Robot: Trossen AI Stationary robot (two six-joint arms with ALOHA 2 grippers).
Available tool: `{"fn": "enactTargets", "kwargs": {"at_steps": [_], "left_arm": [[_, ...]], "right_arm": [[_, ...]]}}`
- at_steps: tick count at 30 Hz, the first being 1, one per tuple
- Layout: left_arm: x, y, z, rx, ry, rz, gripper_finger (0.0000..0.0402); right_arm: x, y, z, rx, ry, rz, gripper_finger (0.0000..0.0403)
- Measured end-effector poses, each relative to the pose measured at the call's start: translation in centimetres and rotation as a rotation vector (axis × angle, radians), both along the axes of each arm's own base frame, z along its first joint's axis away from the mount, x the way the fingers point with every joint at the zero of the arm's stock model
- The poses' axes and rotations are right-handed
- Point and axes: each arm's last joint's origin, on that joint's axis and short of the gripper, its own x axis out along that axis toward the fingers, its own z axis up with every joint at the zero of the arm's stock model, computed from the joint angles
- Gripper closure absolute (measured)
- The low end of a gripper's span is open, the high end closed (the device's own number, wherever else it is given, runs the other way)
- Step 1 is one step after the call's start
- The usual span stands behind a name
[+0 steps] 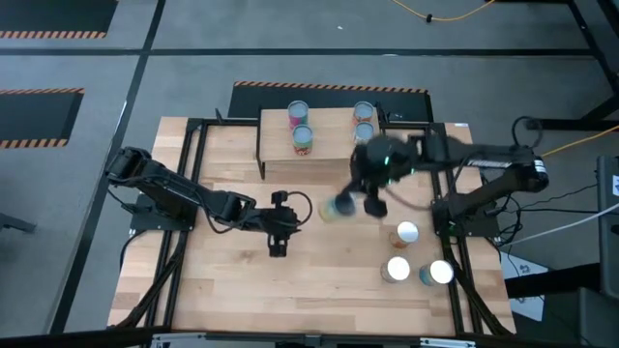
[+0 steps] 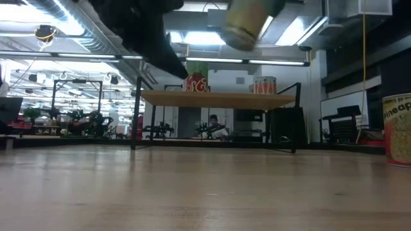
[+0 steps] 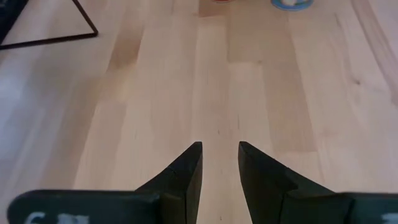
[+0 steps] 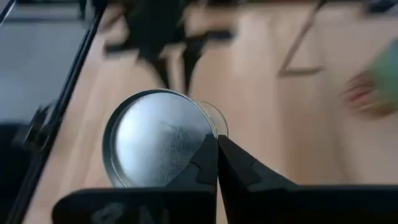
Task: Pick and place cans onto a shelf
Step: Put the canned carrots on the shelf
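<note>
The shelf (image 1: 329, 130) stands at the table's far middle with several cans (image 1: 303, 140) upright on its top board; two of them (image 2: 196, 82) show in the low view. My right gripper (image 1: 356, 201) is shut on a silver-topped can (image 4: 158, 140), in the air in front of the shelf. That can (image 2: 247, 22) shows high above the tabletop, blurred. My left gripper (image 3: 220, 155) is open over bare wood left of the middle (image 1: 278, 244), with nothing between its fingers. Three more cans (image 1: 397, 269) stand on their bases at the near right. My right gripper pinches the can's top rim (image 4: 210, 134) between its two fingers, at the edge of the silver lid. The fingers slant down at it. The can is lifted clear of the table and hangs tilted (image 2: 247, 22).
A can with a pineapple label (image 2: 398, 128) stands at the right edge of the low view. The shelf's thin black legs (image 3: 62, 37) reach down onto the tabletop. Bare wood lies between the shelf and the near edge. My left arm (image 4: 161, 43) shows beyond the held can.
</note>
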Motion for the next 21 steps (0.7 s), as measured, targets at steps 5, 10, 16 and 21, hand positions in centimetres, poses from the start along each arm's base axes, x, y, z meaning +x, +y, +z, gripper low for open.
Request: {"fn": "enactTargets", "kwargs": {"at_steps": [5,10,16,21], "left_arm": [[-0.3,0.3,-1.0,-0.004,-0.015,0.007,0.0305],[-0.3,0.3,-1.2,-0.007,-0.025,0.006,0.0305],[-0.3,0.3,-1.2,-0.004,-0.025,0.003,0.0305],[-0.3,0.3,-1.2,-0.003,-0.025,0.003,0.0305]], "right_arm": [[-0.8,-4.1,3.6,-0.063,-0.117,-0.115,0.0398],[-1.8,-8.3,5.7,-0.120,-0.219,-0.253,0.0398],[-2.0,-13.6,6.3,-0.160,-0.274,-0.421,0.0398],[-1.5,-18.0,5.6,-0.155,-0.215,-0.528,0.0398]]}}
